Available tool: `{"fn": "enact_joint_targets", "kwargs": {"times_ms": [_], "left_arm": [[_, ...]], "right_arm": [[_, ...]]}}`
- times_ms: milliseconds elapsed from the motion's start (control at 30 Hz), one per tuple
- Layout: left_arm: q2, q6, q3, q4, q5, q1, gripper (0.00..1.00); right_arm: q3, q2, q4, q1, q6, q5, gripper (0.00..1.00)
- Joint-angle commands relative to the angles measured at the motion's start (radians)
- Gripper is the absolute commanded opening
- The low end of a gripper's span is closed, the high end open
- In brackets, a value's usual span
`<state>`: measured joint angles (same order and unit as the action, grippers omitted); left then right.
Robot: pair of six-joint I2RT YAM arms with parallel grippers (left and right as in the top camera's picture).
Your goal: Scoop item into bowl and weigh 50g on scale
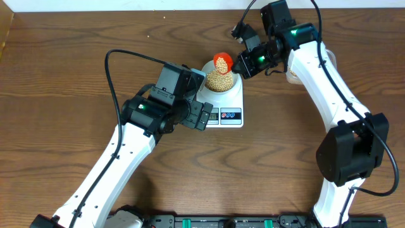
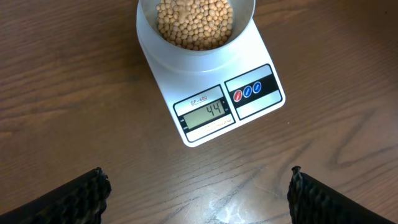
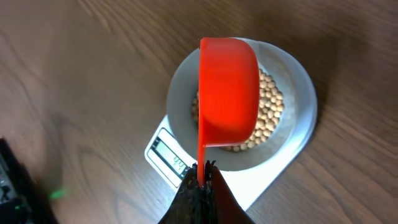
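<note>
The white scale (image 1: 231,101) stands at the table's centre back and its display (image 2: 208,112) reads 44. On it sits the pale bowl (image 2: 146,28), heaped with tan beads (image 2: 194,22). My right gripper (image 3: 203,169) is shut on the thin handle of a red scoop (image 3: 228,93). The scoop hangs tilted over the bowl (image 3: 180,87) and the beads (image 3: 270,102), and a heap of beads lies in the scoop (image 1: 221,62). My left gripper (image 2: 198,193) stands open above bare wood just in front of the scale, nothing between its fingers (image 2: 74,199).
A pale object (image 1: 292,76) shows partly behind my right arm at the back right. A black rail (image 1: 221,221) runs along the table's front edge. The left arm's cable (image 1: 111,76) loops over the table on the left.
</note>
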<state>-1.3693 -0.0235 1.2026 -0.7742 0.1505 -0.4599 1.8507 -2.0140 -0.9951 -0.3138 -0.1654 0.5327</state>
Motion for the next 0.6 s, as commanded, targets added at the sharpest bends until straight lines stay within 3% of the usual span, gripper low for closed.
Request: {"fn": "enact_joint_targets", "kwargs": {"times_ms": [0, 200, 567], "left_arm": [[-0.003, -0.001, -0.008, 0.000, -0.009, 0.005, 0.93], [-0.003, -0.002, -0.008, 0.000, -0.009, 0.005, 0.94], [-0.003, -0.001, -0.008, 0.000, -0.009, 0.005, 0.93]], "right_arm": [[0.020, 0.023, -0.002, -0.010, -0.007, -0.035, 0.01], [0.020, 0.023, -0.003, -0.010, -0.007, -0.018, 0.01], [0.020, 0.023, -0.013, 0.065, 0.013, 0.201, 0.01]]}}
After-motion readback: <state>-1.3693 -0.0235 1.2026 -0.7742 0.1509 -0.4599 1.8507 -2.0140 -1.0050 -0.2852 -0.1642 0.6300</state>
